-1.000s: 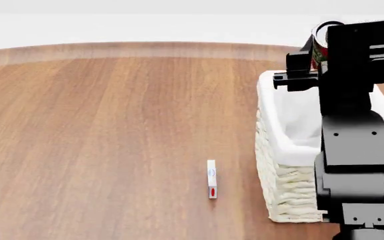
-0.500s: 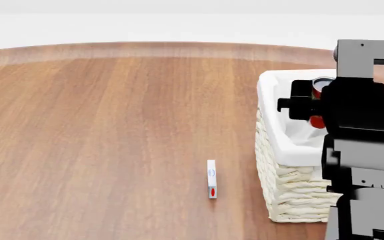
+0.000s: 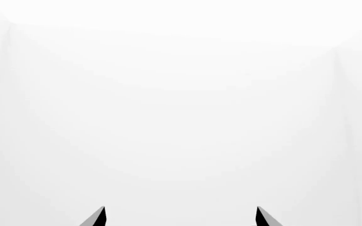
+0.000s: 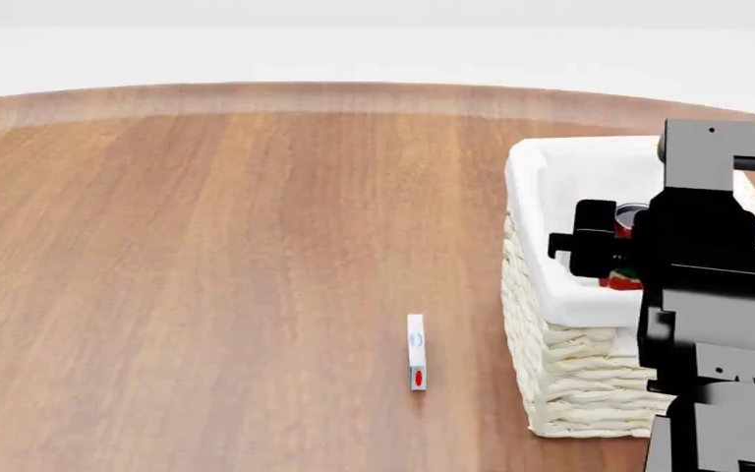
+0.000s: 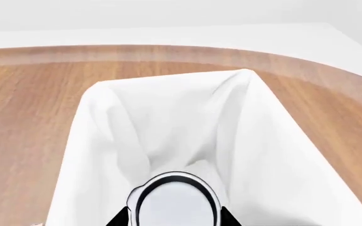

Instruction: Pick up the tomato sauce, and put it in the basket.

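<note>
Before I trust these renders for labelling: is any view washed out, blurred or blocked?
Left wrist view: blank white, only two dark fingertips at the edge. Head view: sharp, evenly lit, but the black right arm hides part of the cream wicker basket. Right wrist view: crisp, silver-topped tomato sauce can cropped.

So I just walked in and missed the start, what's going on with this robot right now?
The right gripper holds the tomato sauce inside the basket, over its white cloth lining; the jaws are closed on the can, which is not yet released. The left gripper is off to the side with jaws apart, facing blank white. A small white box lies untouched on the wooden table.
</note>
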Motion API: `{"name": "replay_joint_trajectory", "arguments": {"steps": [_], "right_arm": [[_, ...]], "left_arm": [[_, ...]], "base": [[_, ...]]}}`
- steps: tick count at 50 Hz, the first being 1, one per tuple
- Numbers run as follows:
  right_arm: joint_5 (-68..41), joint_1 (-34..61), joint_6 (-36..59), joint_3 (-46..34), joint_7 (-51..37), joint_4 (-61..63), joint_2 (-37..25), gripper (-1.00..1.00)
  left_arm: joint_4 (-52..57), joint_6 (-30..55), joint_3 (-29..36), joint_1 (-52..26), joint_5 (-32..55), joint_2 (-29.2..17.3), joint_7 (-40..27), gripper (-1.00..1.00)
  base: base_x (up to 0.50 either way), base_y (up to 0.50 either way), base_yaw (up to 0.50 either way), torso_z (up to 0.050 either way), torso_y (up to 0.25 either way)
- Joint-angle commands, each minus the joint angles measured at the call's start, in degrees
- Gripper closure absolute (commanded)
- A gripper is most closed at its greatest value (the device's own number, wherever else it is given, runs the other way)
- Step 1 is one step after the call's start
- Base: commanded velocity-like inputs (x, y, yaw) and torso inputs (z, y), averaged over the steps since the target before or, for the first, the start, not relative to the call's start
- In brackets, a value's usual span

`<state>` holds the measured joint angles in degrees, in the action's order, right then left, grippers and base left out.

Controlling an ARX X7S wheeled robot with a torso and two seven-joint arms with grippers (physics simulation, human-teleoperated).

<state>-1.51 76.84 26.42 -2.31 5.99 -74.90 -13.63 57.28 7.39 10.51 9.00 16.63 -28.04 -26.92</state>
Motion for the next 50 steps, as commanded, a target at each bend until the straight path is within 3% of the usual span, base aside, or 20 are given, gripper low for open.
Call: {"name": "replay_joint_trajectory", "arguments": {"steps": [1,8,9,33,44,48,50], "right_arm": [[1.47,-0.36,0.26,0.06,1.01,-0.08,-0.04,1.00],[1.42,-0.38,0.18,0.14,1.07,-0.08,-0.16,1.00],[1.51,-0.43,0.22,0.10,0.77,-0.08,-0.16,-1.00],[1.40,-0.58,-0.46,0.16,0.20,-0.08,-0.26,-1.00],[3.58,2.30,-20.78,-3.68,-4.05,-0.05,0.62,-1.00],[4.53,4.20,-22.61,-5.19,-3.59,0.16,0.86,-1.00],[4.62,1.64,-18.11,-5.29,-2.91,9.90,0.63,-1.00]], "left_arm": [[-0.05,-0.07,0.37,-0.13,0.01,-0.37,-0.40,-1.00],[-0.24,-0.23,0.60,-0.28,0.12,-0.54,-0.55,-1.00],[-0.32,-0.33,0.73,-0.21,-0.06,-0.55,-0.54,-1.00],[-0.39,-0.70,1.37,-0.24,-0.10,-1.28,-1.25,-1.00],[-0.82,-1.00,2.29,-0.20,-0.68,-1.43,-1.29,-1.00],[-1.17,-0.84,2.77,-0.61,-0.82,-1.32,-1.28,-1.00],[-1.27,-0.97,3.22,-0.52,-1.15,-1.20,-1.26,-1.00]], "base": [[0.00,0.00,0.00,0.000,0.000],[0.00,0.00,0.00,0.000,0.000],[0.00,0.00,0.00,0.000,0.000],[0.00,0.00,0.00,0.000,0.000],[0.00,0.00,0.00,0.000,0.000],[0.00,0.00,0.00,0.000,0.000],[0.00,0.00,0.00,0.000,0.000]]}}
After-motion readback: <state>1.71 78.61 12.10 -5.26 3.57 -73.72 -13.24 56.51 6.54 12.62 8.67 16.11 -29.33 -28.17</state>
